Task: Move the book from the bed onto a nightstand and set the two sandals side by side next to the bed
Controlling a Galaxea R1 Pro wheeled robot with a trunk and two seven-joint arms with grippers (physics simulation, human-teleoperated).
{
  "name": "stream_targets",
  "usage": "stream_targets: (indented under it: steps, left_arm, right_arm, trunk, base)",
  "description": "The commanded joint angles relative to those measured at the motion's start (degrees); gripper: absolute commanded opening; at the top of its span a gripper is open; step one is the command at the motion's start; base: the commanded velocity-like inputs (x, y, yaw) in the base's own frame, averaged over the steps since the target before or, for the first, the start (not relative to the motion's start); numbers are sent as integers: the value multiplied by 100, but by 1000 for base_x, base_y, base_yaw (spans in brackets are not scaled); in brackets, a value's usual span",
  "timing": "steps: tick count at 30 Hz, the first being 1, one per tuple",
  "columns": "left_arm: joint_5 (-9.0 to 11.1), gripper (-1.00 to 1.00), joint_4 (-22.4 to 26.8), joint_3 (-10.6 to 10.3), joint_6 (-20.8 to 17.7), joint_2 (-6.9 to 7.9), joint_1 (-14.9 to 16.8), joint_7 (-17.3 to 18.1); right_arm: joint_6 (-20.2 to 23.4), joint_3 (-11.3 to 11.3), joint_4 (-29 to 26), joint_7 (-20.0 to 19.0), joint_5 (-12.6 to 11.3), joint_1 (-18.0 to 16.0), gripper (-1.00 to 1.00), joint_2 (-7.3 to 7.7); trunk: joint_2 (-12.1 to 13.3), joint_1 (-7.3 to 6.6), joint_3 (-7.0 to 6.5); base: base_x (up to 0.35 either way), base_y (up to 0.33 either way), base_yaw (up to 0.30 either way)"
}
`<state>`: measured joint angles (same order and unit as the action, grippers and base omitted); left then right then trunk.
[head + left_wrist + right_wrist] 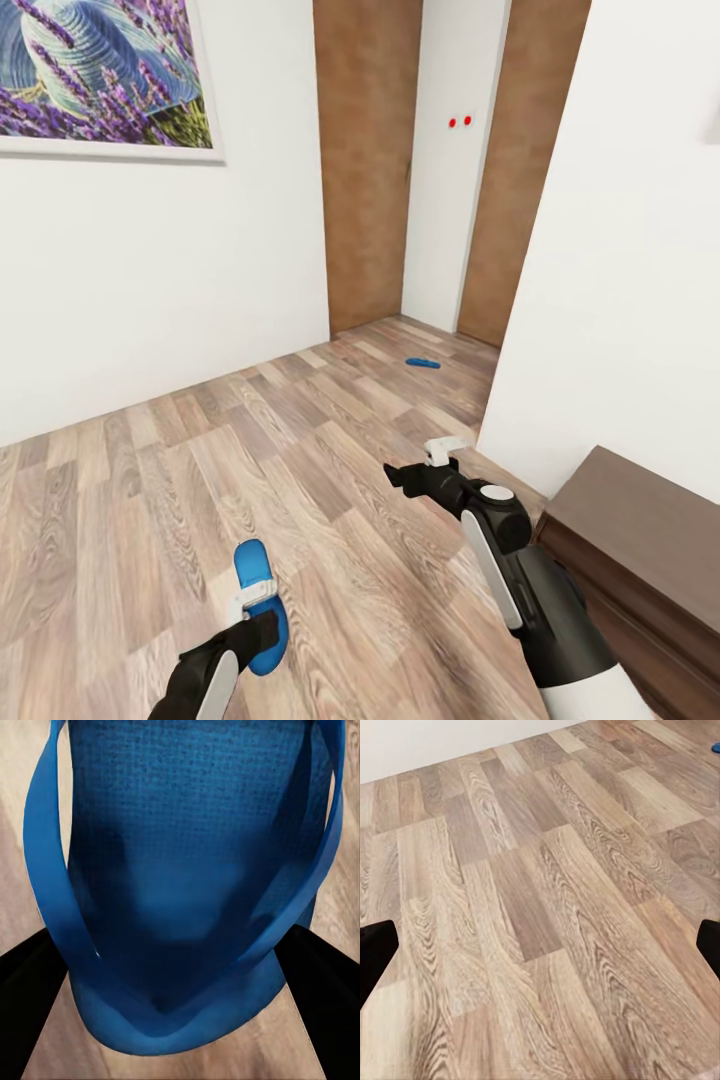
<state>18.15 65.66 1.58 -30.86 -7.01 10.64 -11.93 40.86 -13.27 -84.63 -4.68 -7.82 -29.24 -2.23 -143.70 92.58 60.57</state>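
My left gripper (252, 597) is shut on a bright blue sandal (259, 610), held low over the wood-plank floor at the lower left of the head view. In the left wrist view the sandal's sole and straps (187, 870) sit between the two dark fingers (30, 997). The second blue sandal (421, 363) lies flat on the floor far ahead, near the doorway; its tip (715, 748) also shows in the right wrist view. My right gripper (425, 462) hangs open above bare floor, with nothing between its widely spread fingers (375, 956). The bed, book and nightstand are out of view.
A dark brown wooden cabinet (640, 560) stands close by my right arm against a white wall (620, 280). Brown wooden doors (365, 160) flank a narrow passage ahead. A framed lavender picture (100, 70) hangs on the left wall. Open plank floor (200, 460) stretches ahead.
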Motion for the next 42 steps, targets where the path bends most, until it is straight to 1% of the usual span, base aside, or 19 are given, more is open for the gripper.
stream_targets:
  steps: [1,6,8,12,16,20,22,23,24,25,26,27,29,31,34,35,36,41,42]
  left_arm:
    - [62,-100,8,6,-23,-1,2,-39]
    - [70,-100,8,2,-25,5,2,-38]
    - [73,-100,8,1,-25,6,1,-37]
    - [74,-100,8,0,-25,7,1,-37]
    - [75,-100,7,0,-33,7,3,-29]
    - [75,-100,1,0,-34,7,6,-29]
    - [75,-100,0,0,-34,7,7,-29]
    - [75,-100,0,0,-34,7,8,-29]
    - [75,-100,0,0,-34,7,8,-29]
    - [75,-100,0,0,-34,7,8,-29]
    - [75,-100,0,0,-34,7,8,-29]
    - [75,-100,-1,0,-34,7,6,-29]
    - [75,-100,-1,0,-34,7,3,-30]
    - [75,-100,-2,0,-32,7,5,-33]
    - [69,-100,-3,0,-28,7,3,-35]
    - [69,-100,-4,0,-27,7,3,-36]
    - [68,-100,-5,0,-25,7,3,-36]
    - [69,-100,-8,0,-18,7,3,-37]
    - [68,-100,-7,0,-18,7,3,-37]
  right_arm:
    - [29,5,10,0,-26,-7,100,-2]
    - [23,8,187,-5,-8,-54,100,2]
    - [26,8,312,-6,-4,-125,100,9]
    - [23,9,373,-7,-2,-157,100,11]
    - [27,17,761,71,-8,-342,100,-18]
    - [21,18,954,110,-18,-426,100,-34]
    - [20,18,977,231,-32,-434,100,-41]
    - [13,33,986,427,-46,-437,100,-47]
    - [9,53,989,531,-53,-440,100,-55]
    - [-3,116,993,746,-80,-444,100,-100]
    - [-11,161,995,852,-105,-447,100,-143]
    - [-39,408,999,1143,-227,-453,100,-339]
    - [-52,516,1000,1219,-269,-452,100,-403]
    - [-61,595,1000,1272,-299,-452,100,-444]
    - [-90,775,1011,1332,-362,-452,100,-491]
    - [-107,838,1016,1340,-390,-452,100,-500]
    - [-146,946,1027,1352,-468,-451,100,-512]
    - [-242,1096,1097,1367,-720,-451,100,-527]
    - [-250,1107,1118,1368,-741,-451,100,-528]
  trunk:
    - [-2,2,6]
    - [-2,2,6]
    - [-2,2,6]
    - [-2,2,6]
    - [-2,2,6]
    - [-2,2,6]
    - [-2,2,6]
    - [-2,2,6]
    - [-2,2,6]
    - [-2,2,6]
    - [-2,2,6]
    - [-2,2,6]
    - [-2,2,6]
    - [-2,2,6]
    - [-2,2,6]
    - [-2,2,6]
    - [-2,2,6]
    - [-2,2,6]
    - [-2,2,6]
  base:
    - [314,63,0]
    - [321,29,0]
    - [327,9,0]
    - [328,4,0]
    - [324,94,0]
    - [312,174,0]
    - [307,198,0]
    - [307,201,0]
    - [307,201,0]
    - [307,202,0]
    - [307,203,0]
    - [307,203,0]
    - [307,203,0]
    - [307,201,0]
    - [306,192,0]
    - [306,189,0]
    - [306,187,0]
    - [306,185,0]
    - [306,178,0]
